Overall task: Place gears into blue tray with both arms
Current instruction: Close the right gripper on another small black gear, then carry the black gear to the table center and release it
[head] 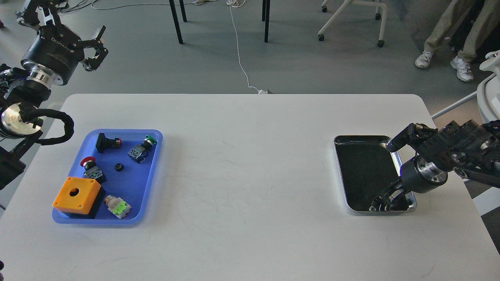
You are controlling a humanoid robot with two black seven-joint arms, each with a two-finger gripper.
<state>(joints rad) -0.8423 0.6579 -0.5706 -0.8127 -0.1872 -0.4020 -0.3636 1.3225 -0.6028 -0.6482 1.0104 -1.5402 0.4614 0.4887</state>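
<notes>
The blue tray (153, 171) lies on the left of the white table. One small black gear (119, 167) rests near its middle. My left gripper (97, 48) hangs high beyond the table's far left corner, well away from the tray, open and empty. My right gripper (379, 203) reaches down into the near right corner of the silver tray (365, 138). Its dark fingers blend with the tray's dark inside, so I cannot tell their state or whether they hold anything.
The blue tray also holds an orange box (77, 196), a red-capped push-button (89, 164), a green-capped push-button (142, 148), a black switch (105, 142) and a white-green part (118, 207). Chair legs and a person's feet (441, 62) are beyond the table.
</notes>
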